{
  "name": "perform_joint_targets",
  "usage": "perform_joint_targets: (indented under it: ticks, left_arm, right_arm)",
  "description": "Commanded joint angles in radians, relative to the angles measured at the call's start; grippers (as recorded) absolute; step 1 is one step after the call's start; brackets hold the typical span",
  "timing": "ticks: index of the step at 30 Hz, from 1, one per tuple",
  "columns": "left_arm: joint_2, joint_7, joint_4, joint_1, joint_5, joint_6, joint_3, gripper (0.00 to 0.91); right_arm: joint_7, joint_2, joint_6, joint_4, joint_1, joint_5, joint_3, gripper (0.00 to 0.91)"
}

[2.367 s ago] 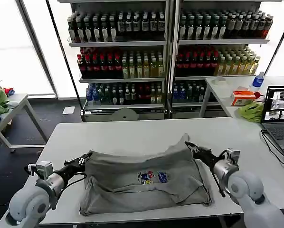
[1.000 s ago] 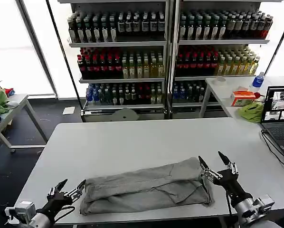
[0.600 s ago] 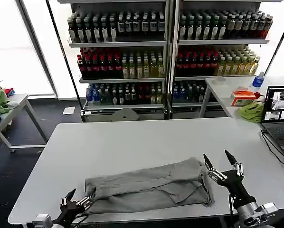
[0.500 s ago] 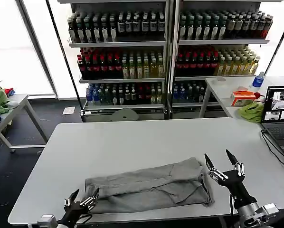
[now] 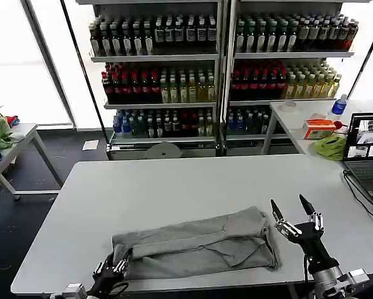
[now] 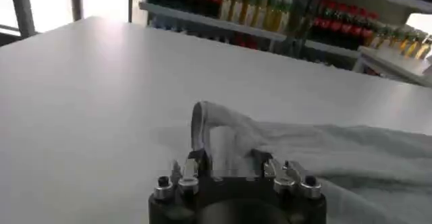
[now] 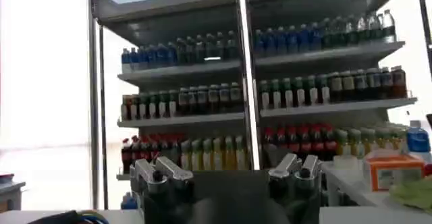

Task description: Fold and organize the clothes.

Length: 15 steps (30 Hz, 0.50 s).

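T-shirt (image 5: 196,245), soft grey cotton folded into a long rumpled band, lies near the front of the smooth white table (image 5: 174,180). Left gripper (image 5: 113,269) sits at its front-left corner, fingers closed on a fabric fold. Right gripper (image 5: 294,213) hovers just beside its right end, spiky fingers spread wide.

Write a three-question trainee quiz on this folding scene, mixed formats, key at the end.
1. True or false: the grey T-shirt lies spread flat with its chest print showing.
2. Which pincer stands open, pointing up, beside the shirt's edge? A) left B) right
3. Fill in: the left pincer is at the shirt's near ____ corner.

Key: 1 false, it is folded into a long band on the table; 2 B, the right pincer; 3 left.
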Motion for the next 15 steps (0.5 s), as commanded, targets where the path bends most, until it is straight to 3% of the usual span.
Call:
perform_joint_targets:
  ticks: [1,10,15]
  left_arm:
    - [-0.015,0.000,0.023,-0.007,0.002,-0.008,0.023,0.010]
    - [-0.009,0.004,0.007,-0.015,-0.011,-0.041,0.017,0.010]
    - [0.017,0.036,-0.004,-0.020,-0.039,-0.043,-0.066,0.010]
  right_arm:
    - [0.002,0.002,0.008,0.003,-0.001,0.002,0.000,0.907]
    - [0.002,0.010,0.002,0.002,0.000,0.013,-0.001,0.907]
    - [0.003,0.012,0.001,-0.002,0.002,0.019,0.000,0.907]
